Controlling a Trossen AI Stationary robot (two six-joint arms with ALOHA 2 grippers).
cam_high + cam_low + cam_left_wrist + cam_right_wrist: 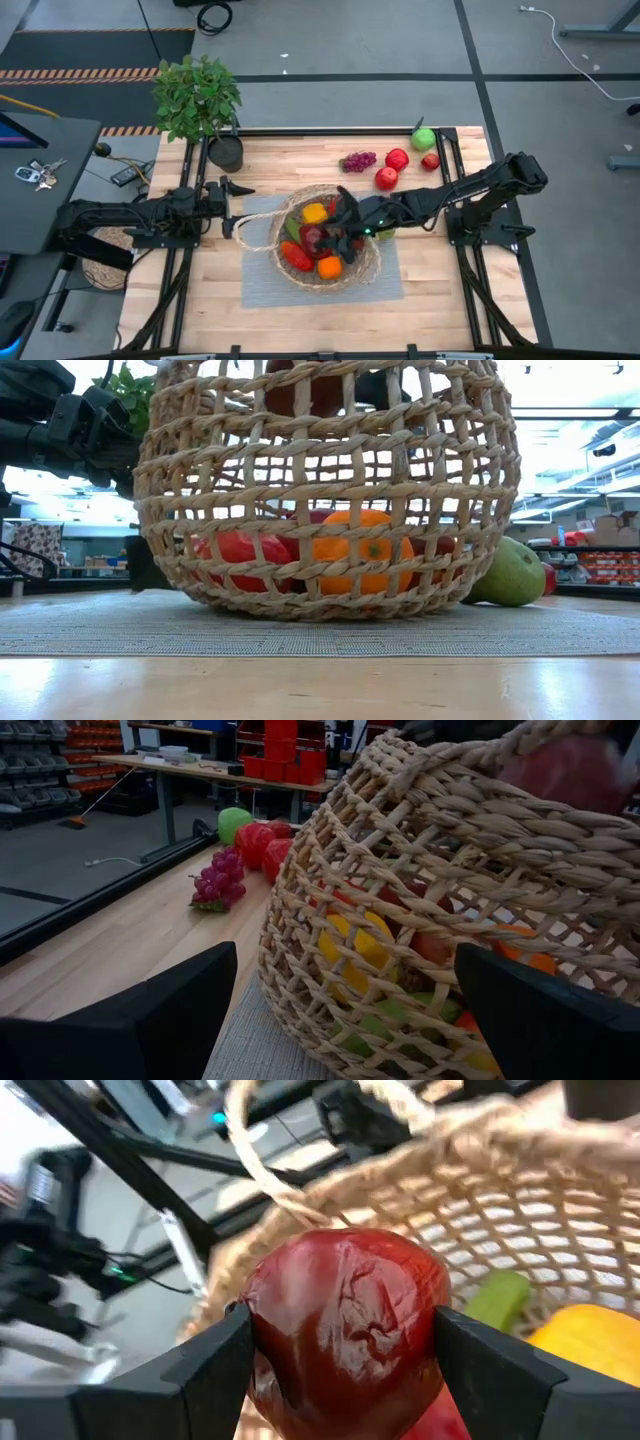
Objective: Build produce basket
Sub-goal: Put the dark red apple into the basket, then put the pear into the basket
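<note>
Tan round woven wicker basket (pixel 352 277) with looped handle, centre of high view on grey mat (pixel 262 290), holding yellow, orange, red, green produce (pixel 329 266), right gripper (pixel 340 1345) over basket clamped on glossy dark red apple (pixel 345 1320), left gripper (pixel 232 203) spread wide beside handle, purple grape bunch (pixel 358 160) upper right

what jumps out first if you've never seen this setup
The wicker basket in the middle of the table, on a grey mat, already holding red, orange and yellow produce. The right gripper is over it, shut on a dark red fruit, while the left gripper waits open by the basket's handle side. A grape bunch and other fruit lie on the far side of the table.
</note>
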